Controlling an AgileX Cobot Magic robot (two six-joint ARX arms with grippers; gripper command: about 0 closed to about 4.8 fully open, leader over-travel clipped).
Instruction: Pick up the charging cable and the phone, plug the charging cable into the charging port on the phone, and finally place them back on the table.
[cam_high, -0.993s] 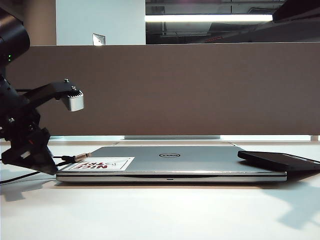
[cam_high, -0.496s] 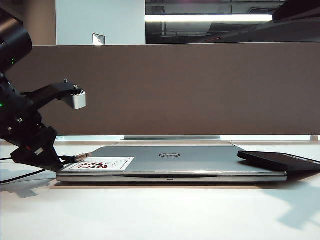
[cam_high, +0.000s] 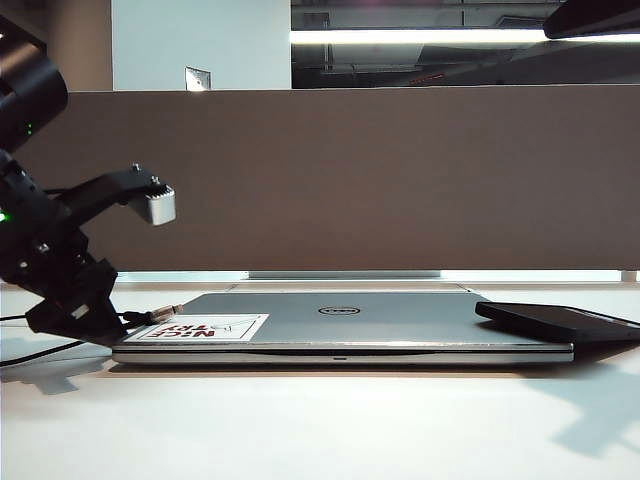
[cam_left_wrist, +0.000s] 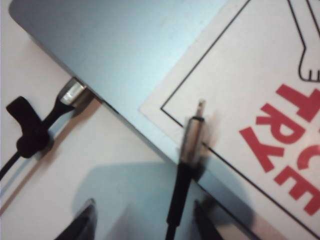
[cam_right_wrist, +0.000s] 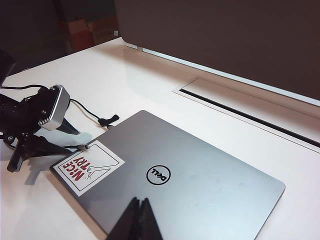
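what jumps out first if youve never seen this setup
The closed silver laptop lying mid-table, with a red-lettered sticker on its left corner. The left hand hovers open at that corner, the charging cable plug between its fingers. The black phone rests on the laptop's right edge; the right hand hangs shut above the lid.

The left claw has moved a little to the right in the exterior view, closer to the plug of the charging cable at the laptop corner. Its wrist camera also sits slightly further right and lower than before.
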